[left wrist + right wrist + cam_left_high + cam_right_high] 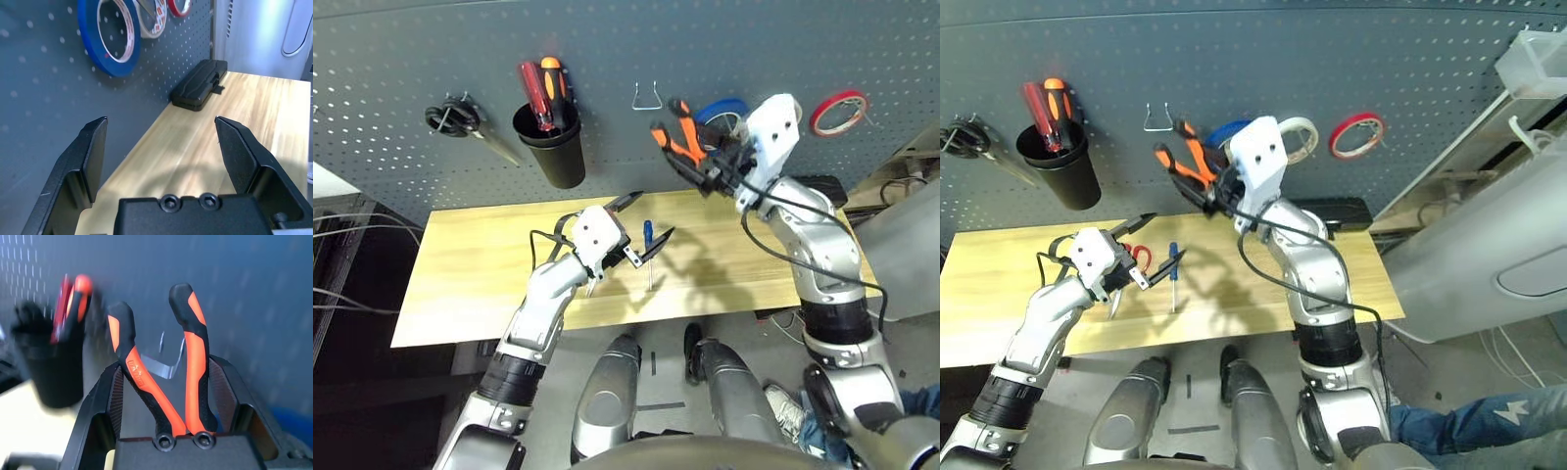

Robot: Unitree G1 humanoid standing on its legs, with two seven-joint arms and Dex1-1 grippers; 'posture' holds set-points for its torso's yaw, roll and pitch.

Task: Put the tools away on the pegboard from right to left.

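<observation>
**Needle-nose pliers: handles lead toward the bare hook, right side nearer**

We find the pliers [195, 367] grasped in the right end effector [166, 363], raised in front of the pegboard [607, 39]. Long axis: the orange-and-black handles run outward from the grip, splayed, ends leading up and toward our left. The bare wire hook [647, 107] lies ahead of that end effector and to its left, just beyond the handle ends; the right wrist view sets it behind the gap between them. The left end effector [657, 212] is released, jaws wide, lower over the table [460, 294] and farther from the hook. Judgement: we need a short leftward advance, handles kept spread so they straddle the wire; a handle end could catch it.
</observation>
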